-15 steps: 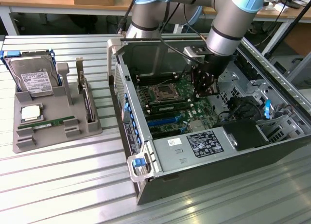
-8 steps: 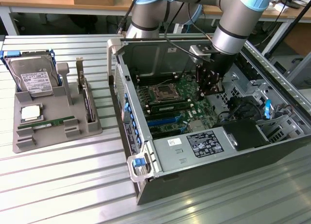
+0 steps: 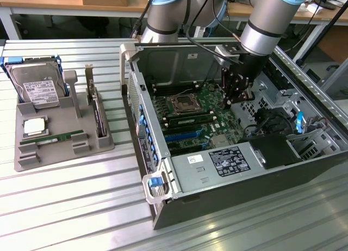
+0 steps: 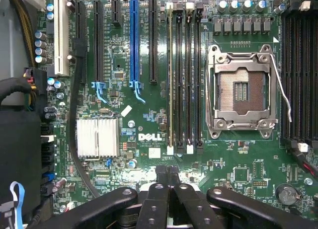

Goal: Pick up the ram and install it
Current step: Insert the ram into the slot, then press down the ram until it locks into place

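One green ram stick (image 3: 189,120) stands edge-up in a memory slot beside the bare CPU socket (image 3: 182,103) inside the open computer case (image 3: 163,177). From the wrist view I look down on its thin top edge, the ram (image 4: 170,80). My gripper (image 3: 228,101) hangs inside the case over the motherboard, a short way from that stick toward the exterior view's right. Its black fingers (image 4: 161,177) are pressed together, shut, with nothing between them. A second ram stick (image 3: 61,136) lies in the grey holder (image 3: 54,150) outside the case.
The holder also carries a silver hard drive (image 3: 38,87), a square processor chip (image 3: 33,127) and an upright expansion card (image 3: 98,112). A power supply (image 3: 217,164) and black cables (image 3: 272,120) crowd the case's near side. Several empty memory slots (image 4: 191,80) sit beside the seated stick.
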Controlling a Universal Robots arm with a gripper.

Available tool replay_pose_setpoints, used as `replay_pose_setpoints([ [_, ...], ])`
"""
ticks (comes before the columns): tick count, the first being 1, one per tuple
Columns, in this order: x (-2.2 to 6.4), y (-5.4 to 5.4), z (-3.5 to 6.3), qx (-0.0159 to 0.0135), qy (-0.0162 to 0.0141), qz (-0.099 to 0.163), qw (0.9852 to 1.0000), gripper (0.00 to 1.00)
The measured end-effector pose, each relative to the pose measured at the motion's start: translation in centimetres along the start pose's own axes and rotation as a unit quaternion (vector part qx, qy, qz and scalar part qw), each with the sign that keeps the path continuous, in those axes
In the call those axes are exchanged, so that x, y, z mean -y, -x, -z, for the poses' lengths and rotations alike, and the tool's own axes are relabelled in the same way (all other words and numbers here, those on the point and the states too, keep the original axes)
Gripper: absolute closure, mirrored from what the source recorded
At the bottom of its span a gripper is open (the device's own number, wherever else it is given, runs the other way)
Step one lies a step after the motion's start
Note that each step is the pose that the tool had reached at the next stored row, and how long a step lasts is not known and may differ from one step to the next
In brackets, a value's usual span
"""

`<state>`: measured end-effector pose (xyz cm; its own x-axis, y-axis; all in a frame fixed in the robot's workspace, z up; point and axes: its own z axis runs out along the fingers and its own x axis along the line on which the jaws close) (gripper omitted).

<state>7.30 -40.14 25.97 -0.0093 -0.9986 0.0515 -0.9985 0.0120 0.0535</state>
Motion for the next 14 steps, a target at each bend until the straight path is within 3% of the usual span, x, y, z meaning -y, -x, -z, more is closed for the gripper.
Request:
replay_pose_setpoints([
  [10,0.00,0.02,-0.04,0.0000,0.0000,0.000,1.0000,0.89],
  [14,0.03,0.05,-0.50,0.0000,0.0000,0.000,1.0000,0.89],
])
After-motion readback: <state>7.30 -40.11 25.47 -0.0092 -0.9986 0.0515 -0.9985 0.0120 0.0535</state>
